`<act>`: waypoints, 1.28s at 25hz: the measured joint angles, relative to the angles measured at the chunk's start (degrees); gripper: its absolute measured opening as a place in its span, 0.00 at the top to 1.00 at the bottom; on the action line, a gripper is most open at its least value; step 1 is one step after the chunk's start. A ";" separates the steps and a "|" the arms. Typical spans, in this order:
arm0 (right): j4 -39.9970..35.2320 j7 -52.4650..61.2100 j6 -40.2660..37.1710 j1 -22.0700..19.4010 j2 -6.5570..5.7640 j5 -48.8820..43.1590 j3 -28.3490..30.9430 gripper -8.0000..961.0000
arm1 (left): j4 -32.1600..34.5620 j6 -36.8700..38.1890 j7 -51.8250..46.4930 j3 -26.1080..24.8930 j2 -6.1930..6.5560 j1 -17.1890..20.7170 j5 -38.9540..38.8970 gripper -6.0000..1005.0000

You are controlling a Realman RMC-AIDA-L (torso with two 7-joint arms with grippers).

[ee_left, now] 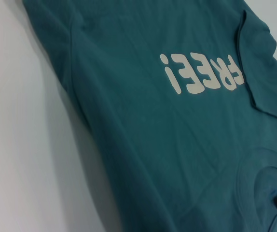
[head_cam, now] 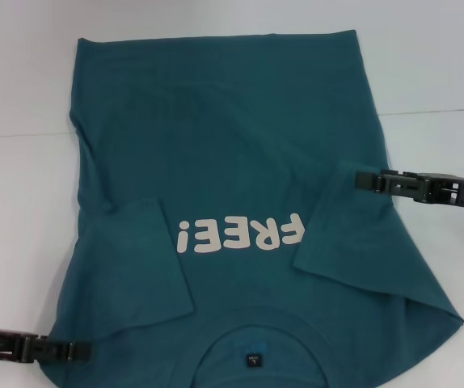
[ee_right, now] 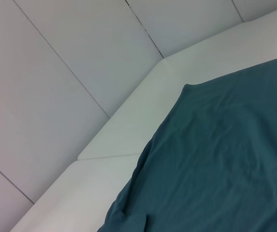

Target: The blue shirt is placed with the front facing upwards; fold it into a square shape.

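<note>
Nearest to the head camera is the round collar (head_cam: pixel 252 339) of the large dark teal-blue cotton T-shirt (head_cam: pixel 232 162), with a small dark label (head_cam: pixel 251 358) inside it. The shirt lies flat on the white worktop (head_cam: pixel 22 97), front side up, collar toward the robot and hem toward the far edge.

At the near left corner of the shirt, the black left tool (head_cam: pixel 82 351) comes in from the left, and its tip meets the edge of the cloth beside the shoulder. I cannot tell if its fingers are open or closed.

A little farther, both short sleeves are folded inward on the chest. The left sleeve (head_cam: pixel 139 259) lies as a flap beside the exclamation mark, and the right sleeve (head_cam: pixel 349 234) lies as a flap touching the letter F. Between them stands the cream "FREE!" lettering (head_cam: pixel 240 234), which reads upside down from the head view.

Farther again, at the right side, the black right tool (head_cam: pixel 363 179) reaches in from the right and its tip is over the top corner of the folded right sleeve. I cannot tell if it grips the cloth.

Beyond this, the lower body of the shirt spreads smooth to the hem. In the right wrist view the hem corner (ee_right: pixel 186 87) lies on the worktop, and pale wall panels (ee_right: pixel 56 96) are behind.
</note>
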 joint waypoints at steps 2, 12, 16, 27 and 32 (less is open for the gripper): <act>0.00 0.00 0.00 0.03 0.00 0.00 0.01 0.02 | 0.00 0.00 -0.01 0.03 0.01 -0.03 -0.01 0.18; 0.00 0.00 0.09 0.14 0.00 0.00 0.12 0.02 | -0.01 -0.93 -0.58 0.57 0.09 -0.32 0.29 0.26; 0.00 0.00 0.09 0.15 0.00 0.00 0.18 0.02 | 0.13 -1.28 -1.03 0.75 0.18 -0.44 0.49 0.34; 0.00 0.00 0.09 0.15 0.00 0.00 0.18 0.02 | 0.61 -1.66 -1.63 0.71 0.19 -0.60 1.41 0.82; 0.00 0.00 0.08 0.15 0.00 0.00 0.19 0.02 | 0.56 -1.75 -1.63 0.72 0.19 -0.64 1.48 0.97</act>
